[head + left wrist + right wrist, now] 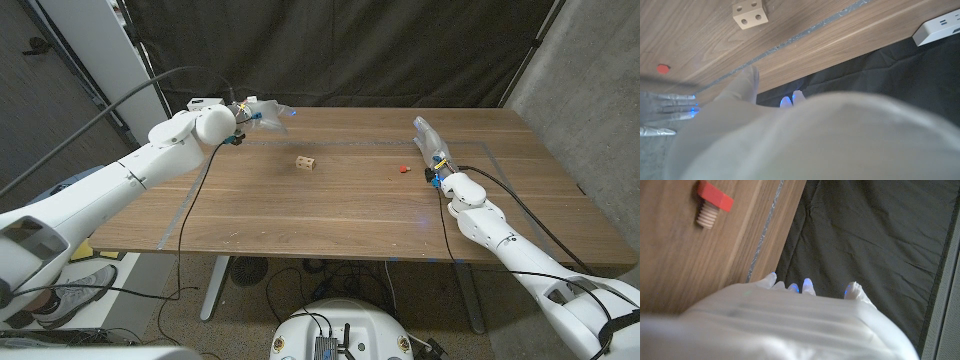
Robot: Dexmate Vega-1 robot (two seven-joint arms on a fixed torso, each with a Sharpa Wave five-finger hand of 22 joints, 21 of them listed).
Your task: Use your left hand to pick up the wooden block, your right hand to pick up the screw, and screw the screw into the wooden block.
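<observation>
A small wooden block (pixel 306 161) with round holes lies near the middle of the table; the left wrist view shows the block (pixel 749 14) with holes on its side. A screw (pixel 402 169) with a red head lies to its right, and the right wrist view shows the screw (pixel 712 206) with a pale threaded shaft. My left hand (pixel 262 114) hovers over the table, behind and a little left of the block, fingers spread and empty. My right hand (pixel 431 143) is just right of the screw and behind it, fingers extended, holding nothing.
The wooden table (pixel 340 215) has grey tape lines on its top. A dark curtain hangs behind it. A white power strip (pixel 937 27) lies beyond the table edge. Cables run from both wrists.
</observation>
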